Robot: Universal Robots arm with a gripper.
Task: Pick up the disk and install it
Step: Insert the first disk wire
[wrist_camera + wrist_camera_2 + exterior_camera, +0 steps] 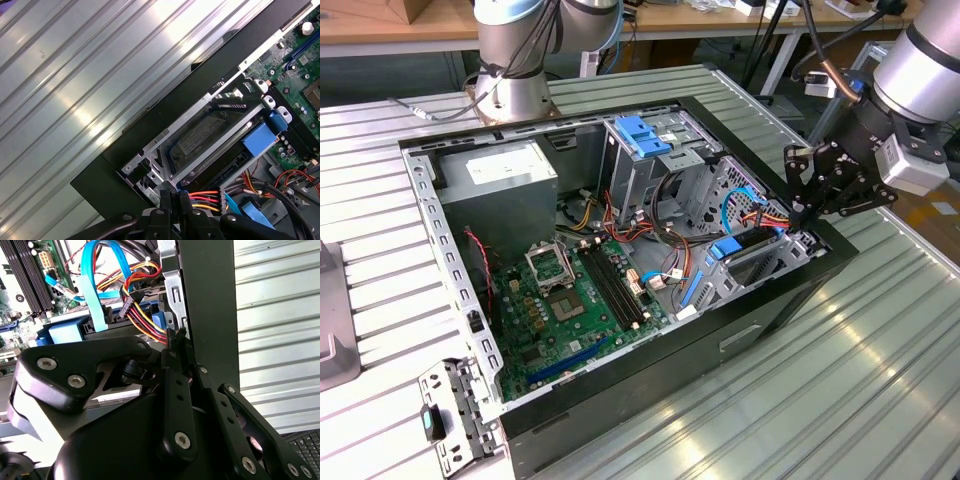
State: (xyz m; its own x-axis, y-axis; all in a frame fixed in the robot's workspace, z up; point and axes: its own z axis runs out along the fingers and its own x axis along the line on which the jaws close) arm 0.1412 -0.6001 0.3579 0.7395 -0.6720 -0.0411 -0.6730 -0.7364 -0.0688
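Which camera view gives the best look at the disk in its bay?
The first wrist view: the disk lies flat in its metal bay, label and blue carrier visible. The exterior view shows it small beside the gripper. The second wrist view shows mostly its blue carrier behind cables.

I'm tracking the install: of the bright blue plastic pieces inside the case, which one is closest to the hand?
The disk, with its blue carrier, in the drive bay at the case's edge on the exterior view's right. The hand hangs just above it; the blue latch piece sits farther back.

We see a silver-grey, tube-shaped metal arm [920, 60] and a matte black linkage gripper [798, 210] with shiny silver screws.
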